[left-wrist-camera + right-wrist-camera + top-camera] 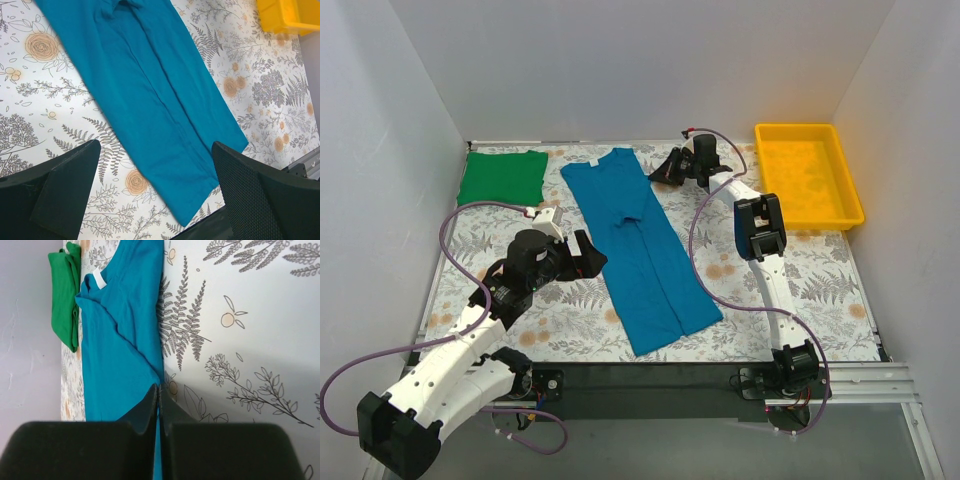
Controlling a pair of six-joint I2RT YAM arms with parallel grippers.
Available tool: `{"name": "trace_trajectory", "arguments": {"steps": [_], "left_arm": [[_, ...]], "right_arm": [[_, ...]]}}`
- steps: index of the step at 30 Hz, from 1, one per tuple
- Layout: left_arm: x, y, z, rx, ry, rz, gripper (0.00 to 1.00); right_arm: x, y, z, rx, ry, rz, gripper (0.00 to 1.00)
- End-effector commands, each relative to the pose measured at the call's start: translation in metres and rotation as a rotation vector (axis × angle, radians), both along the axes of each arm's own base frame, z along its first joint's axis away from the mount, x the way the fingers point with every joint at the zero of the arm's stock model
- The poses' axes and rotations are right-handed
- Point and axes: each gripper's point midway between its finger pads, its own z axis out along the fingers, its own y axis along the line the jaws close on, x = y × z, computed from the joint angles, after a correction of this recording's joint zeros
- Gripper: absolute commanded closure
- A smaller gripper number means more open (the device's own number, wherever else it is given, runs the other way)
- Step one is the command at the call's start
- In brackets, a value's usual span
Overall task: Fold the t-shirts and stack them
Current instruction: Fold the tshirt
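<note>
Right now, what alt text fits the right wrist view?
The right tool is shut, tips at the edge of a teal-blue t-shirt on a floral-print table. A green t-shirt lies beyond it, by the wall.

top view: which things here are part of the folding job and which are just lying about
For the job:
teal-blue t-shirt, partly folded
green t-shirt, already folded

Lying about:
yellow tray, empty
</note>
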Motion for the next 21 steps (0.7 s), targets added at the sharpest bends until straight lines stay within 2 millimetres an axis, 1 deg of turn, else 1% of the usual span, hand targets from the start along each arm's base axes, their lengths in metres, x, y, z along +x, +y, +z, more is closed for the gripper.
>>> {"name": "trace_trajectory", "arguments": {"steps": [1,4,10,17,18,21], "left_arm": [[0.004,0.002,0.009,-0.005,-0.028,0.015,0.07],[0.003,0.002,0.009,-0.006,-0.028,0.013,0.07],[0.002,0.003,0.010,-0.006,-0.030,0.014,0.07],[0.002,0.004,0.010,-0.002,-0.034,0.014,0.07],[0.002,0.004,0.009,0.001,-0.030,0.016,0.07],[0.001,0.004,0.007,0.003,-0.026,0.014,0.07]], "right_arm": [[0.011,0.004,0.054,0.035,-0.153,0.037,0.99],[0.009,0.008,0.062,0.036,-0.177,0.052,0.99],[0.002,0.020,0.070,0.041,-0.196,0.083,0.99],[-0.005,0.031,0.076,0.039,-0.220,0.113,0.99],[-0.005,0.030,0.076,0.039,-0.222,0.113,0.99],[-0.009,0.036,0.077,0.037,-0.228,0.128,0.99]]}}
